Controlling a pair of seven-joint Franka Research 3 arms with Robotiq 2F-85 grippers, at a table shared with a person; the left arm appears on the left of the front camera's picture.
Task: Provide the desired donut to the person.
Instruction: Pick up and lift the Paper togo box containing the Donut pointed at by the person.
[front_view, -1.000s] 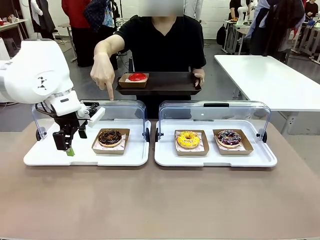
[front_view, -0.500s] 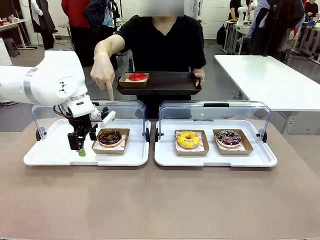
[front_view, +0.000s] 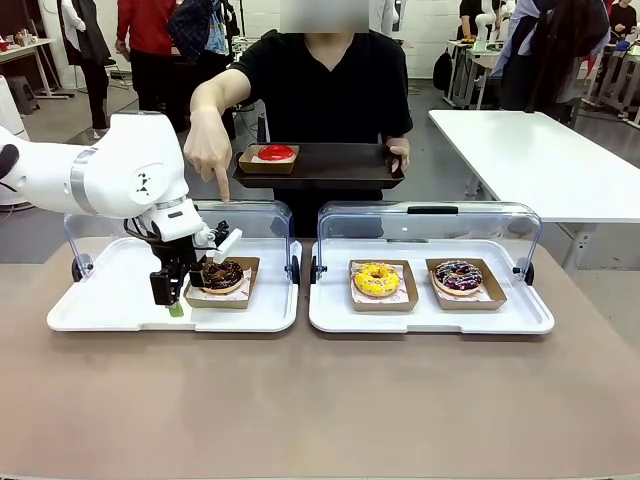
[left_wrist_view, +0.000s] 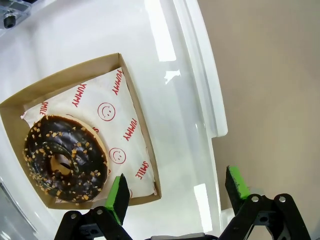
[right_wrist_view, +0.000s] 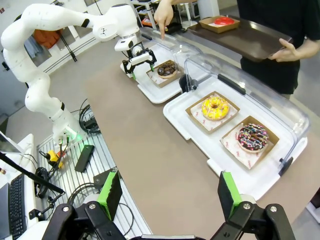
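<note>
The chocolate-glazed ring donut with nut crumbs (front_view: 221, 274) lies in a brown square cardboard tray (front_view: 236, 300) on the left white plastic serving tray (front_view: 100, 312). From the far side the person's pointing hand (front_view: 205, 150) aims an index finger down at it, and the other hand (front_view: 398, 152) holds a dark brown rectangular tray (front_view: 330, 165) bearing a red-glazed donut (front_view: 275, 153). The left gripper (left_wrist_view: 177, 189) hangs low just beside the donut, jaws spread wide and empty, one pad over the cardboard corner; the right gripper (right_wrist_view: 169, 192), equally wide and empty, is high above the table (right_wrist_view: 150, 150).
</note>
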